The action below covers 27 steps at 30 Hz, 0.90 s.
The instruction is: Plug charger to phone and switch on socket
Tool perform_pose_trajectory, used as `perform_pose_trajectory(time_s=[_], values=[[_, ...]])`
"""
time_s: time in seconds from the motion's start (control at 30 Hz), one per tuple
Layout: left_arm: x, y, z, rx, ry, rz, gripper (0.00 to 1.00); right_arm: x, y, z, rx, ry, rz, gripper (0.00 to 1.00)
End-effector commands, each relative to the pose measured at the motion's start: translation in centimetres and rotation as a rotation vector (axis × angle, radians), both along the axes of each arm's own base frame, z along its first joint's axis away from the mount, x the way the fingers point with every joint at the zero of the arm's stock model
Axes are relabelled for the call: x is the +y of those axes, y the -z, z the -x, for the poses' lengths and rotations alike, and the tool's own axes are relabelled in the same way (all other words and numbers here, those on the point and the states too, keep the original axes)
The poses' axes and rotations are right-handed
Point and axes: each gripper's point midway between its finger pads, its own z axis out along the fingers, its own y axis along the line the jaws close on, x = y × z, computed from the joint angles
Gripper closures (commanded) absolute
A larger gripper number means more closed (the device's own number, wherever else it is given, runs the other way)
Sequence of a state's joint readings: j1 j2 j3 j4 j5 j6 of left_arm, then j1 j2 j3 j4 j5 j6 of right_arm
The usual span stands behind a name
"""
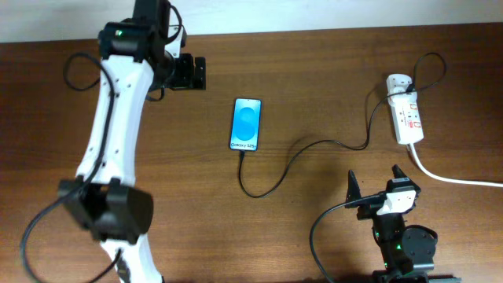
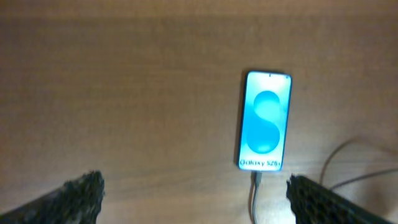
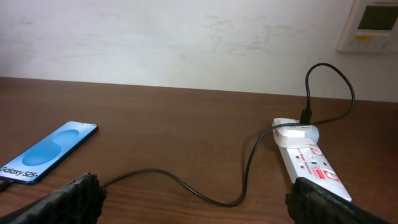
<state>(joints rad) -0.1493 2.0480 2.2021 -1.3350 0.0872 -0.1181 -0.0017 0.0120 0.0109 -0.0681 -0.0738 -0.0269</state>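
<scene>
Phone point(image 1: 246, 124) flat, screen up, mid surface point(image 1: 314, 71), nearer far edge. Charger point(image 1: 291, 157) cable tip meets phone's near end. Adapter point(image 1: 399, 82) sits in socket point(image 1: 408, 118) by far-right corner. L end effector point(image 1: 203, 72) & R end effector point(image 1: 376, 179): both spread wide, nothing held.

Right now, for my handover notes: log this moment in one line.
phone: charger tip at bottom edge | socket: on/off unreadable | left gripper: open, empty | right gripper: open, empty
</scene>
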Motion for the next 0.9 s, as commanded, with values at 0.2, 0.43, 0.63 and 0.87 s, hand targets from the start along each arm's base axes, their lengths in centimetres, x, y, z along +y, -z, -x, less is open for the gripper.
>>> perform_pose_trajectory(time_s=[0.2, 0.43, 0.63, 0.87], values=[[1.5, 1.0, 7.7, -0.049, -0.017, -0.003, 0.01, 0.0, 0.3, 0.0, 0.006, 0.004, 0.003, 0.01], [3.1, -1.4, 12.4, -0.244, -0.043, -0.016, 0.0, 0.0, 0.3, 0.0, 0.006, 0.004, 0.003, 0.02], [4.0, -5.5, 18.3, -0.433, -0.018, -0.011, 0.01, 0.0, 0.3, 0.0, 0.006, 0.004, 0.003, 0.02], [4.2, -4.0, 19.2, -0.482, 0.007, -0.023, 0.01, 0.0, 0.3, 0.0, 0.006, 0.004, 0.003, 0.02]])
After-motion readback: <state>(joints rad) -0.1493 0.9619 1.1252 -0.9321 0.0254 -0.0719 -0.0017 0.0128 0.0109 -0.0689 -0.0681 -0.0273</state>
